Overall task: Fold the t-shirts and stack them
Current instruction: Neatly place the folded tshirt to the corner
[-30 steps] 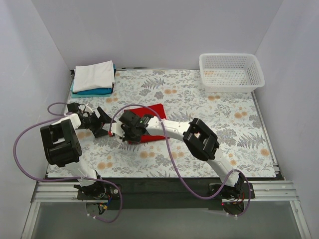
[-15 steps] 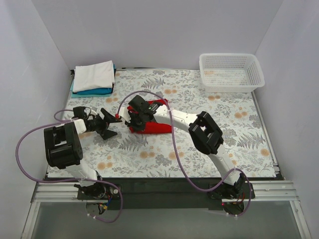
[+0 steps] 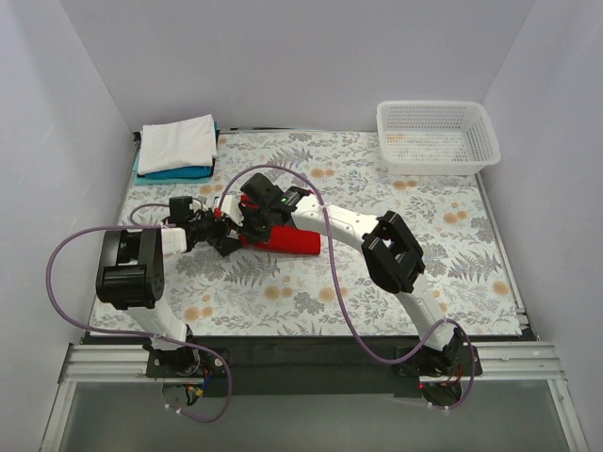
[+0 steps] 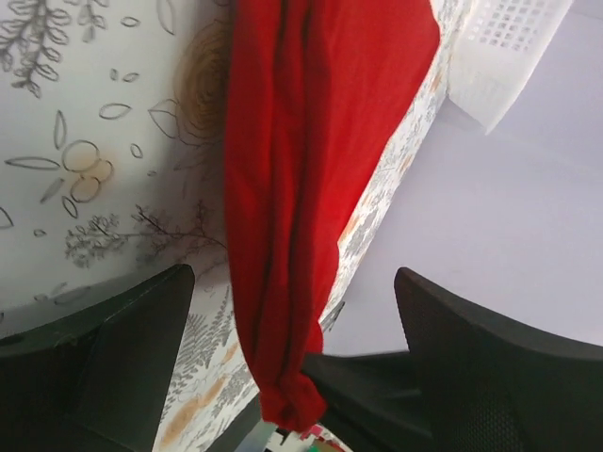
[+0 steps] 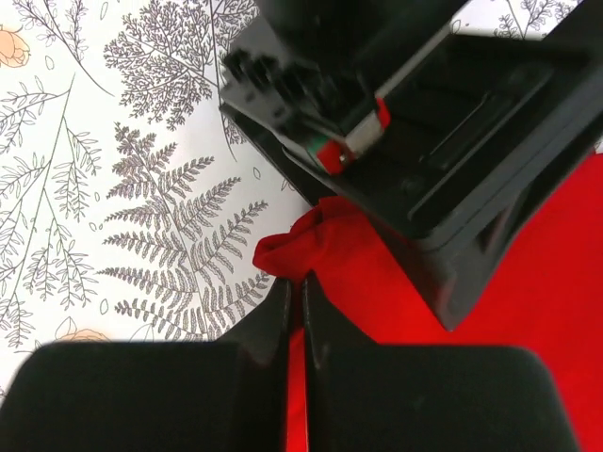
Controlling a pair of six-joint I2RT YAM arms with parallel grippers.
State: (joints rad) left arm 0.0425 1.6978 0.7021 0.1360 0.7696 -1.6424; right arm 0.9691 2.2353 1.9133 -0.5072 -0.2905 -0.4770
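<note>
Top external shows the floral table [image 3: 371, 306] with the red t-shirt [image 3: 290, 243] bunched into a long roll left of centre, its long axis running from 9 to 3 o'clock and tipped slightly toward 4. The right gripper [image 3: 249, 226] has its fingers pressed together on the roll's 9 o'clock end. The left gripper [image 3: 222, 237], just beyond that end, is spread wide with the cloth lying between its fingers.
</note>
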